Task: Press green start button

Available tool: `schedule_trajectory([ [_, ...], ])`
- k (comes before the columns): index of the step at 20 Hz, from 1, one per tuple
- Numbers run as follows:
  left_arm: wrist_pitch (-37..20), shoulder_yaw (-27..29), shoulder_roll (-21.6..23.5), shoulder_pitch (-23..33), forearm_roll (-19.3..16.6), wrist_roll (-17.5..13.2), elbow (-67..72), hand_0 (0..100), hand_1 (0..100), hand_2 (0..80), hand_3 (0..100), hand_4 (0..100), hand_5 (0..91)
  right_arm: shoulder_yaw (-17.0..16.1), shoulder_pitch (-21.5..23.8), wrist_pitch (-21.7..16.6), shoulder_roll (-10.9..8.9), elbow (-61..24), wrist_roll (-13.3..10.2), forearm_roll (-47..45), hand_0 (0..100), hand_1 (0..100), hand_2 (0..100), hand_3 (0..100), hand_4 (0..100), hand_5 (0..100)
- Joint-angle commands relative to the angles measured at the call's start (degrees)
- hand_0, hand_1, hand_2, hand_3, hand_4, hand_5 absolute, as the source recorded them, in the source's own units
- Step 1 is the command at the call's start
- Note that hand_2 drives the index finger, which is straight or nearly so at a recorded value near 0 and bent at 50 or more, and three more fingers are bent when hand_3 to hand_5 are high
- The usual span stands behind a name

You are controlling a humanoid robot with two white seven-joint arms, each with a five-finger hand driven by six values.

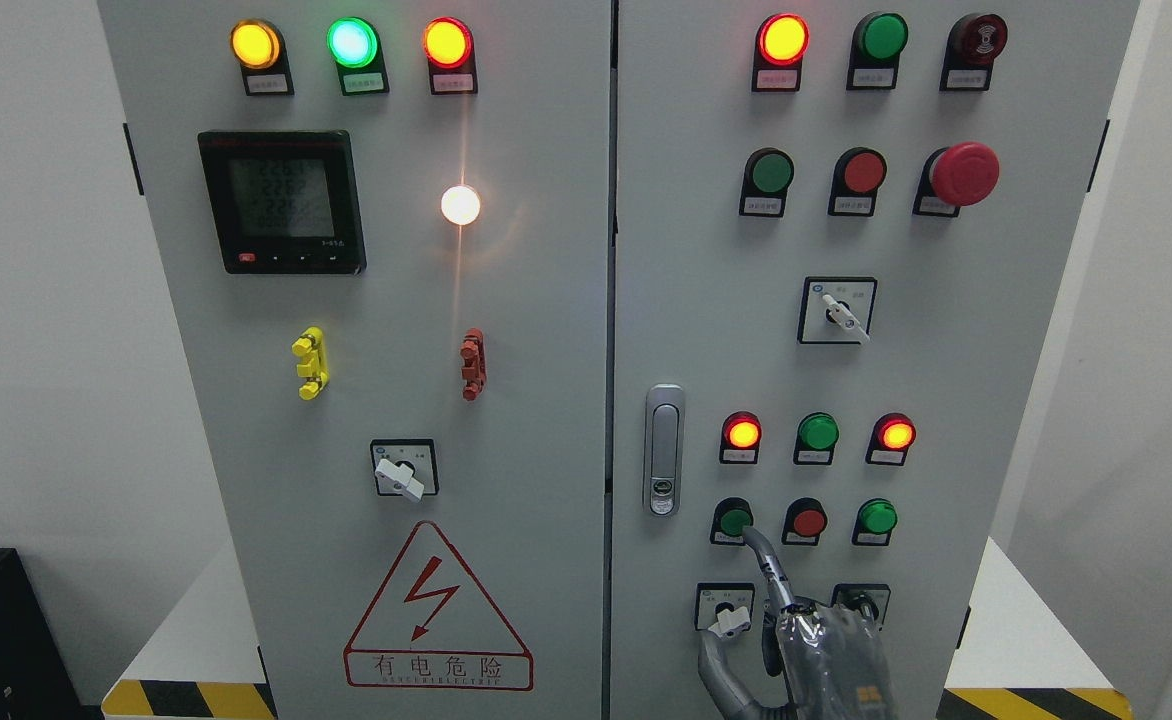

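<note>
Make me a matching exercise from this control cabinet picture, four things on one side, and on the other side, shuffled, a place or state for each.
Column one:
1. digital meter
2. emergency stop knob
3. door handle
4. robot's hand

Column two:
A. red mushroom head, upper right of the right door
B. one finger stretched up to a green button
C. upper left door, dark screen
D. left edge of the right door, silver

Pairs: 1-C, 2-A, 3-D, 4-B

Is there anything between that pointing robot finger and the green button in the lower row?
Nothing. In the head view, the right hand reaches up with one finger whose tip sits at the lower edge of the green button; no gap or object shows between them.
</note>
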Motion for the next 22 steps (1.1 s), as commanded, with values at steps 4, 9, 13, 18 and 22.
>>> schedule_trajectory([
  [4,0.04,0.0,-0.01,-1.32,0.0,-0.05,-1.58,12,56,0.0,0,0,0.0,0.14,5.48,0.11,-0.07,-9.72,-0.24,-8.03,45,27,0,71,70,71],
  [9,0.04,0.0,-0.01,-1.32,0.0,-0.05,-1.58,12,56,0.0,0,0,0.0,0.66,8.29,1.33,0.02,-13.06,0.29,-18.12,0,19,0,31,34,36],
  [13,0.04,0.0,-0.01,-1.32,0.0,-0.05,-1.58,12,56,0.0,0,0,0.0,1.89,10.23,4.41,-0.07,-15.43,0.99,-25.86,0,10,0,13,11,11],
  [18,0.04,0.0,-0.01,-1.32,0.0,-0.05,-1.58,12,56,0.0,0,0,0.0,4.0,10.93,5.91,0.02,-16.84,2.83,-36.85,0,6,0,6,0,0],
  [22,0.04,0.0,-0.01,-1.32,0.0,-0.05,-1.58,12,56,0.0,0,0,0.0,5.14,11.11,6.43,-0.07,-16.84,3.72,-42.13,0,4,0,3,0,0],
])
